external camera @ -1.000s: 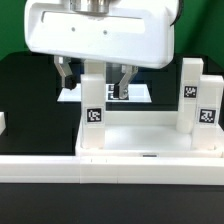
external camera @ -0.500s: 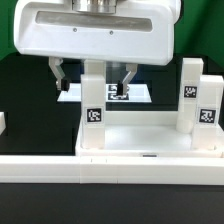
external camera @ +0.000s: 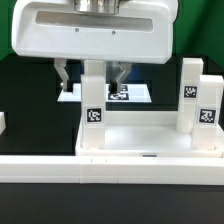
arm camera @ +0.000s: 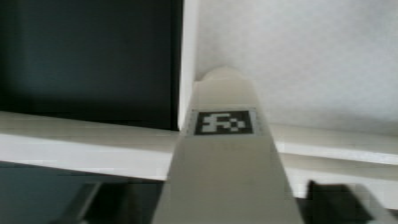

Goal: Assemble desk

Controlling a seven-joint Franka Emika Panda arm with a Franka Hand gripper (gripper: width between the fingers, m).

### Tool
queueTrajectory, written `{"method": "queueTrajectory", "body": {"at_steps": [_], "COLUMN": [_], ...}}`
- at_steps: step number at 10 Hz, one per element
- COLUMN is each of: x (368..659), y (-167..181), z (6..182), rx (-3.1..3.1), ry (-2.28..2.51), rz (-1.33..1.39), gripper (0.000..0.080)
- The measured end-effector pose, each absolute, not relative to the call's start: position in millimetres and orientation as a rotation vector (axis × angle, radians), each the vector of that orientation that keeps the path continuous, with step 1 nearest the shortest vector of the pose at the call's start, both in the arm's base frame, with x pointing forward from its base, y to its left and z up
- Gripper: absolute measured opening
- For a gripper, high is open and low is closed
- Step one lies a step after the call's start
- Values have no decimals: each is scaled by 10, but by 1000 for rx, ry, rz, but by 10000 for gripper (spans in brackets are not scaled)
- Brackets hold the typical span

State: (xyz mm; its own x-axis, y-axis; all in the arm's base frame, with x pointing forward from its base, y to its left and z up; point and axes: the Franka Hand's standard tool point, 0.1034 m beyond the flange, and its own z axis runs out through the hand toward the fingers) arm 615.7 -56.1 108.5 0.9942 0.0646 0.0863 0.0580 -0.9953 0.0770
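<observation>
The white desk top point(external camera: 150, 143) lies on the black table with its rim up. Four square tagged legs stand upright on it: one at its near-left corner point(external camera: 93, 105), one behind that leg and two at the exterior view's right point(external camera: 190, 90) point(external camera: 208, 115). My gripper point(external camera: 91, 90) hangs over the near-left leg with a finger point(external camera: 66, 82) on each side of it. A narrow gap shows between the fingers and the leg. In the wrist view the same leg point(arm camera: 222, 160) runs up between my gripper point(arm camera: 222, 205) fingers, over the desk top point(arm camera: 294, 50).
A long low white rail point(external camera: 60, 168) runs along the table's front edge. The marker board point(external camera: 138, 95) lies flat behind the desk top. A small white piece point(external camera: 2, 122) shows at the exterior view's left edge.
Both fingers have moved inward toward the near-left leg, narrowing the gaps. The hand has stayed at the same height. The legs and the desk top have not moved.
</observation>
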Motion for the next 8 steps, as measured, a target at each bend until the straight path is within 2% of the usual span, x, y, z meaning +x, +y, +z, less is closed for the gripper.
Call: {"method": "queueTrajectory", "body": {"at_steps": [1,2,8], "x": [6155,6158,6150], "y": [-556,-560,-564], "z": [1084,1088,1081], "rx": [3065,3065,3050], "ry": [75,54,-447], "rz": [136,138,151], "gripper": [432,291,291]}}
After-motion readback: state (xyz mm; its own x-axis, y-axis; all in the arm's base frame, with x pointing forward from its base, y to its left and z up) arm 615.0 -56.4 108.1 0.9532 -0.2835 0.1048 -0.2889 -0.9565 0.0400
